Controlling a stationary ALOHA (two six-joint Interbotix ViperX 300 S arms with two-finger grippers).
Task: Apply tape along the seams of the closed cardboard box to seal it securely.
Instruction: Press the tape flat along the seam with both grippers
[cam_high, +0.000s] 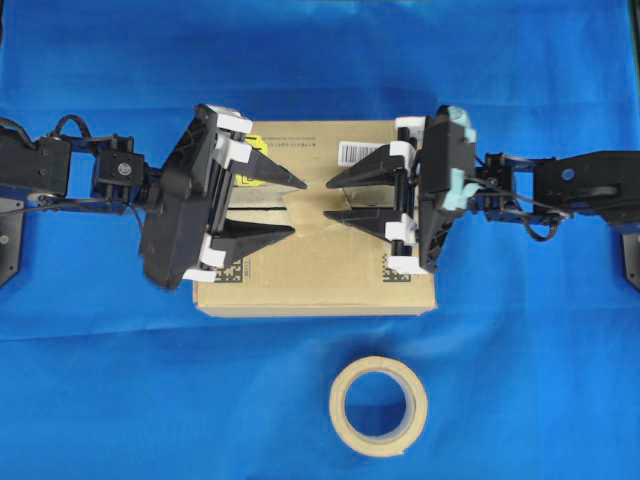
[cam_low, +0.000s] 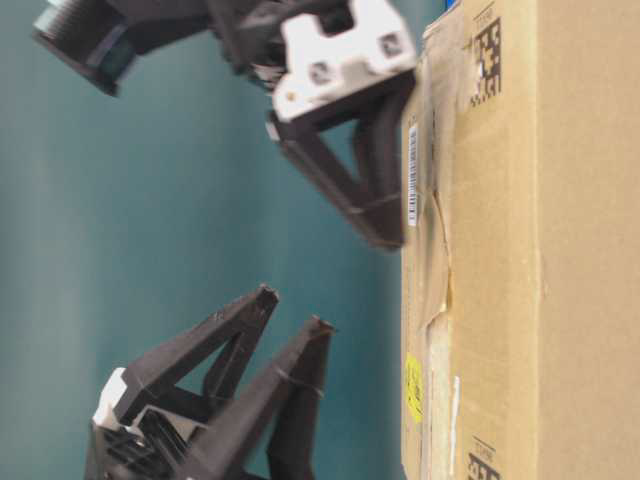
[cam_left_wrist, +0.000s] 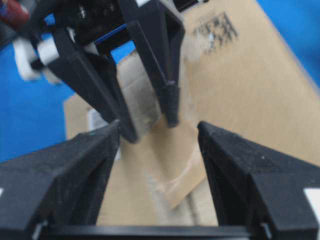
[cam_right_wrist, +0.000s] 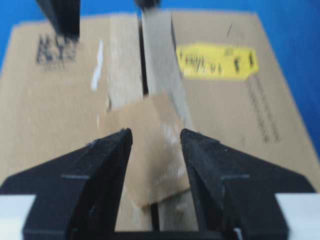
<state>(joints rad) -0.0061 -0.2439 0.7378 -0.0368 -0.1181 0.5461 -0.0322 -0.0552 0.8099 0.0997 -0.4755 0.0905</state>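
The cardboard box (cam_high: 320, 275) lies flat, with its yellow sticker (cam_right_wrist: 215, 61) on the left end. A square tan piece of tape (cam_right_wrist: 150, 150) lies skewed across the dark seam (cam_right_wrist: 144, 65) at mid-top, one edge slightly lifted. My left gripper (cam_high: 293, 208) points right and is open, its tips above the box beside the tape (cam_left_wrist: 185, 160). My right gripper (cam_high: 330, 199) faces it from the right, open, with its fingertips (cam_low: 385, 235) close to the box top. Both jaws straddle the tape without holding it.
A beige tape roll (cam_high: 378, 405) lies on the blue cloth in front of the box. A white barcode label (cam_high: 355, 151) and black data-matrix codes (cam_high: 396, 268) mark the box top. Pale torn residue (cam_right_wrist: 159, 55) runs along the seam.
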